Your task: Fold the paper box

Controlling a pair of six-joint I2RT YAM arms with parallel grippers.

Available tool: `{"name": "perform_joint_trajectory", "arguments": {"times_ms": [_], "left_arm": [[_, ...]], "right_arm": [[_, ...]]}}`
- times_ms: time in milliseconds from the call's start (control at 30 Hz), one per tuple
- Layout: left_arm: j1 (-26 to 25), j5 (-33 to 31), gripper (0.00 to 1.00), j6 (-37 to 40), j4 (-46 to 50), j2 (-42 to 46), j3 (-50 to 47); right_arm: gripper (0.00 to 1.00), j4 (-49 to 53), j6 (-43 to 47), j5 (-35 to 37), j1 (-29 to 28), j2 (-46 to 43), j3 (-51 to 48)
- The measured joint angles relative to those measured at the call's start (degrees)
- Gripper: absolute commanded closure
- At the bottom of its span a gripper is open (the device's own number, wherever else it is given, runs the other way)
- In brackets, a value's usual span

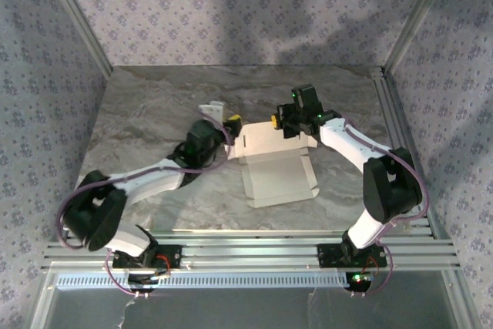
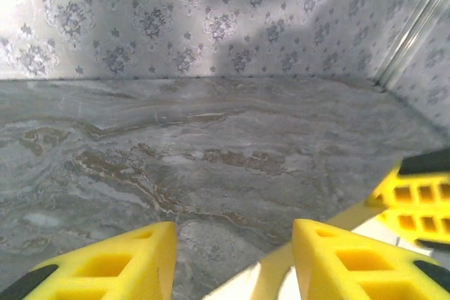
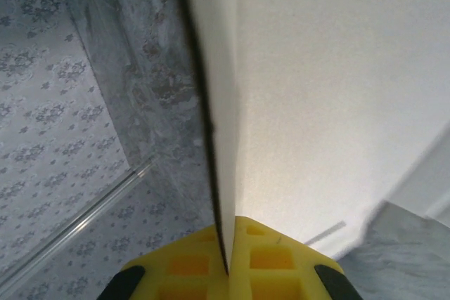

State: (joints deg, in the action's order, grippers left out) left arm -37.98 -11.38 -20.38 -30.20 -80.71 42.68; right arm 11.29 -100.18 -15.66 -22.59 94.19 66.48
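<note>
While the right end effector (image 3: 228,247) pinched an edge panel of the paper box (image 1: 273,171), the left end effector (image 2: 232,258) stood spread, holding nothing, the box just below its right finger. In my judgement, a clean fold required the left end effector to pin the box flat to the bench (image 1: 154,121).

Behind the paper box (image 1: 273,179) the desk (image 1: 154,98) lies bare up to the patterned walls (image 1: 231,13) — wide passage. The left claw (image 1: 227,121) and the right claw (image 1: 277,122), pinching a box panel, crowd its far edge — little room between them.
</note>
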Motion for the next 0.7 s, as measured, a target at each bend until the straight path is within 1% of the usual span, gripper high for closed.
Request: {"name": "perform_joint_trajectory", "arguments": {"times_ms": [100, 133, 200, 333, 400, 567, 600, 700], "left_arm": [[8.6, 9.2, 0.61, -3.0, 5.8, 2.4, 0.2], [11.3, 12.5, 0.66, -3.0, 8.2, 1.7, 0.6], [13.7, 17.8, 0.7, -1.8, 12.4, -1.0, 1.7], [13.4, 26.9, 0.73, 2.0, 17.3, -8.2, 2.5], [13.1, 29.9, 0.76, 3.4, 17.7, -10.6, 2.5], [13.1, 36.2, 0.76, 5.4, 16.3, -13.1, 2.7], [13.1, 36.8, 0.74, 5.5, 15.1, -12.9, 2.4], [13.1, 36.9, 0.64, 6.1, 12.1, -9.0, -0.7]], "right_arm": [[1.0, -0.7, 2.5, -1.5, 1.6, 0.3, -0.7], [1.0, -1.0, 3.3, -2.1, 2.1, 0.3, -0.7], [1.0, -1.2, 4.8, -3.4, 3.0, 0.4, -0.7], [1.0, -0.2, 8.2, -6.8, 4.8, 1.4, 1.0], [1.0, 0.3, 9.9, -8.6, 5.6, 2.3, 2.6], [1.0, 1.3, 13.9, -12.0, 7.8, 3.1, 4.7], [1.0, 1.4, 14.5, -12.5, 8.2, 3.1, 4.7], [1.0, 2.1, 15.7, -13.5, 9.1, 3.3, 4.7]]}}
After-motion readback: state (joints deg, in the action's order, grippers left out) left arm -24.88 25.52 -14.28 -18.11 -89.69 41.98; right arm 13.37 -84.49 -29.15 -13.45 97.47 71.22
